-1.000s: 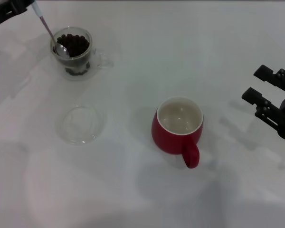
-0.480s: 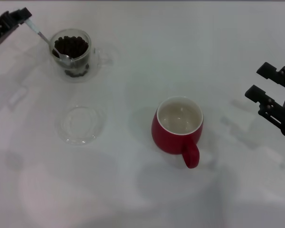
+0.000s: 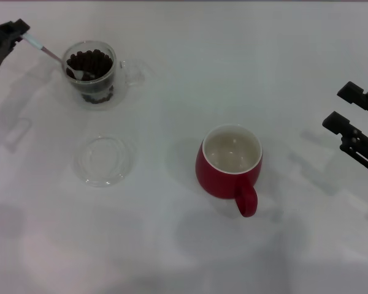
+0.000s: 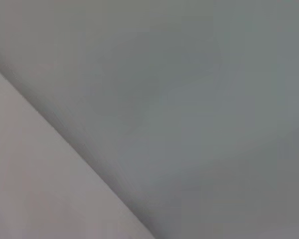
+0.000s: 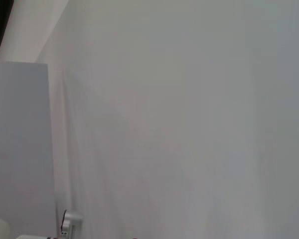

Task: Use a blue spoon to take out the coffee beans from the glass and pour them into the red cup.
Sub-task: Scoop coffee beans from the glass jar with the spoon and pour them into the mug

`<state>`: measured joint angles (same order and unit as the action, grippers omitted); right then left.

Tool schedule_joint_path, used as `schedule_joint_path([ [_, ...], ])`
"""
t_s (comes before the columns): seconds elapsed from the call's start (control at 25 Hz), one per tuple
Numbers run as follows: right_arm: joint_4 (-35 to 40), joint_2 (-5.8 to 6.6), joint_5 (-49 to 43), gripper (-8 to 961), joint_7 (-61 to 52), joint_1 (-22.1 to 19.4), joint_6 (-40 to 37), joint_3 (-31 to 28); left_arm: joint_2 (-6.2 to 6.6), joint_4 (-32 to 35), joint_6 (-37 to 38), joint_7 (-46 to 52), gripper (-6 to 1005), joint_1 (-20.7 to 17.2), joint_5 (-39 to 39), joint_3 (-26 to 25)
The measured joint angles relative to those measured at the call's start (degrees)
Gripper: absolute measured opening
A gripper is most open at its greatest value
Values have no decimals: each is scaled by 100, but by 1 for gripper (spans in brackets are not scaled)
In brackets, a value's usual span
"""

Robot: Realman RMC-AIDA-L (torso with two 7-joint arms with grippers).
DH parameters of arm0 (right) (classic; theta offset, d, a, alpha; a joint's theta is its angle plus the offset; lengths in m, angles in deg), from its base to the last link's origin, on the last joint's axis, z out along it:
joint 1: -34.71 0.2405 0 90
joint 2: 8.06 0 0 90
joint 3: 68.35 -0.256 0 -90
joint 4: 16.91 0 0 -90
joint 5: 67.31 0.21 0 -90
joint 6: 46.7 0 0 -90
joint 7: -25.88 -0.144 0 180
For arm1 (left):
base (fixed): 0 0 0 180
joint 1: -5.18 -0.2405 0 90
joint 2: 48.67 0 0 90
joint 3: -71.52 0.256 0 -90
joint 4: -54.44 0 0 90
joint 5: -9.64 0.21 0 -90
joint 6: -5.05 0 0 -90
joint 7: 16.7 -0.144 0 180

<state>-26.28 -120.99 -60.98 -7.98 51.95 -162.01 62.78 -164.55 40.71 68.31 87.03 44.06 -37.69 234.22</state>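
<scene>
1. The red cup point(image 3: 230, 161) stands empty, near and right of centre on the worktop point(image 3: 245, 61).
2. The right gripper point(image 3: 356, 125) is parked at the right edge, fingers spread.
3. At far left, the blue spoon point(image 3: 52, 56) is pinched by the left gripper point(image 3: 17, 32), its bowl lying in the coffee beans point(image 3: 90, 63) inside the glass point(image 3: 91, 72); it is best lifted level and slowly.

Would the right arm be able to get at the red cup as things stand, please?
Probably yes: the right gripper hangs open at the table's right edge, and only bare tabletop lies between it and the red cup, whose handle points toward the robot.
</scene>
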Motion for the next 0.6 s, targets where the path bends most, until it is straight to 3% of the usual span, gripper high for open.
schedule_joint_path([
  [0.2,-10,12,11,579,0,-8,-4,0,142,294,54,89,129,-220,-501,-3],
  [0.6,-13,37,87,579,-5,53,40,0,251,312,695,276,129,-420,-952,-7],
])
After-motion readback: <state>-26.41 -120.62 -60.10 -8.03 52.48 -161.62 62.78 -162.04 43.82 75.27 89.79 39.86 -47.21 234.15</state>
